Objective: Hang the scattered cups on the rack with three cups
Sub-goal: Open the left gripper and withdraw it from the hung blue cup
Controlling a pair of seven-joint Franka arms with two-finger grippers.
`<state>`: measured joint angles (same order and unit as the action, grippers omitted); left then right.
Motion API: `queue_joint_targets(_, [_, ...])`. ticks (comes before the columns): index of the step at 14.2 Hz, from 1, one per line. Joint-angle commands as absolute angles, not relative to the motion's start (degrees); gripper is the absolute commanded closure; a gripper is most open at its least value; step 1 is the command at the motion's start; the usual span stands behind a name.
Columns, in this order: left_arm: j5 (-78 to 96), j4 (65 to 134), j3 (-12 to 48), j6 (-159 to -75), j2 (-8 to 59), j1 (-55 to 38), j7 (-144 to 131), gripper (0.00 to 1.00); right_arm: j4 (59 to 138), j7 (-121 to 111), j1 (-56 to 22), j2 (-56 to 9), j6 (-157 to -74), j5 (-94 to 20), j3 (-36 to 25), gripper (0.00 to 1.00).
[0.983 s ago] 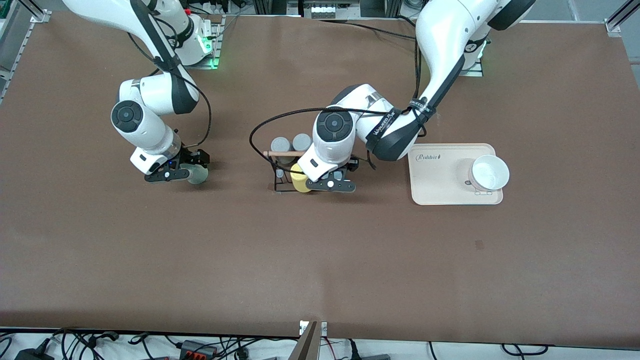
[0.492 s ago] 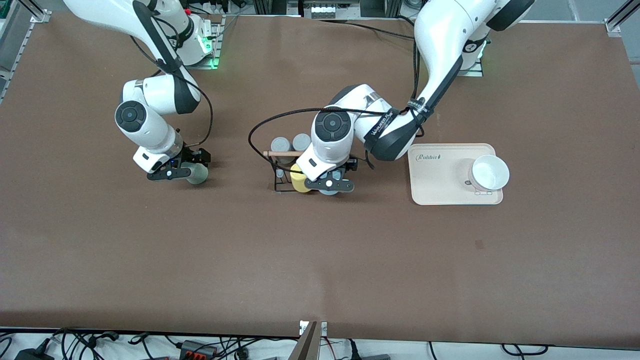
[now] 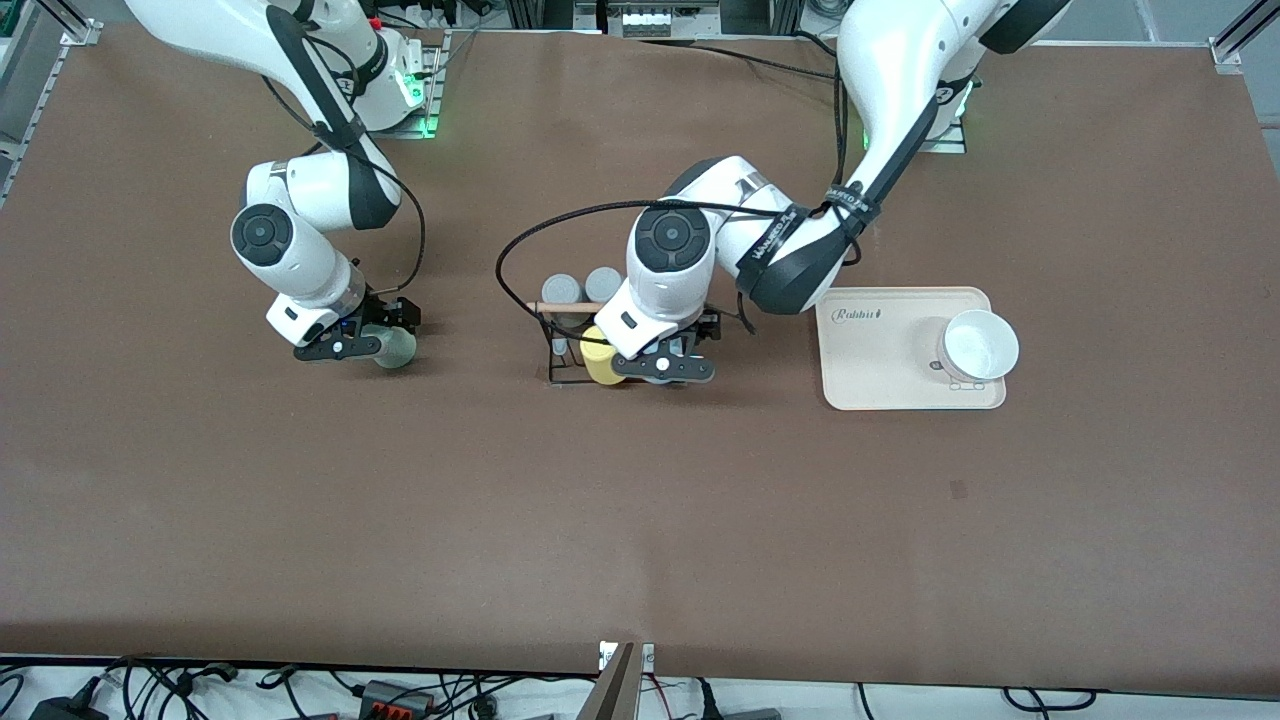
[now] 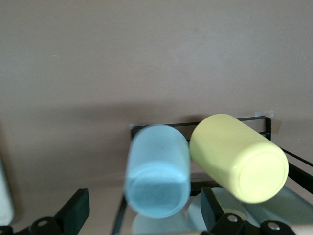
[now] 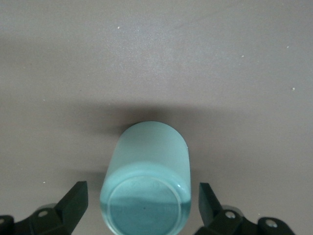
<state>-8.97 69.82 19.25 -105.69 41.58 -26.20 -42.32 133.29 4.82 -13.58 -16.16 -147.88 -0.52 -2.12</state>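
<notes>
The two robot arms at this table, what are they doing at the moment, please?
They are hanging cups on the black wire rack. The left gripper is at the rack, its fingers open around the light blue cup, which sits beside the yellow cup. Three grey cups are already on the rack. The right gripper, toward the right arm's end of the table, is open around the mint-green cup.

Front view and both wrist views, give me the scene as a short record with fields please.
left gripper: open, astride the light blue tapered cup at the black wire rack
right gripper: open, astride the pale mint-green tapered cup on the brown table
rack contents: yellow cup, light blue cup, three grey cups
beige tray: holds a white bowl, toward the left arm's end
</notes>
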Motion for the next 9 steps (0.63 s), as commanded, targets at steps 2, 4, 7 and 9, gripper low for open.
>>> queue_joint_targets(2, [-10.4, 70.4, 19.2, -97.6, 34.3, -21.3, -39.7, 0.0, 133.8, 5.5, -13.4, -16.1, -149.1, -0.9, -2.3, 0.0])
queue_joint_targets(4, [-11.2, 70.5, 18.6, -93.7, 31.6, -17.6, -35.1, 0.0, 133.8, 5.5, -13.4, -16.1, -149.4, -1.0, -2.3, 0.0])
queue_joint_targets(7, [-13.0, 70.9, 18.6, -88.4, 28.5, -11.6, -24.2, 0.0, 133.7, 5.5, -13.4, -16.1, -149.9, -1.0, -2.3, 0.01])
queue_joint_targets(9, [-12.9, 72.0, 19.3, -87.1, 26.6, -6.4, -18.8, 0.0, 133.7, 5.5, -13.4, -16.1, -149.9, -1.0, -2.3, 0.26])
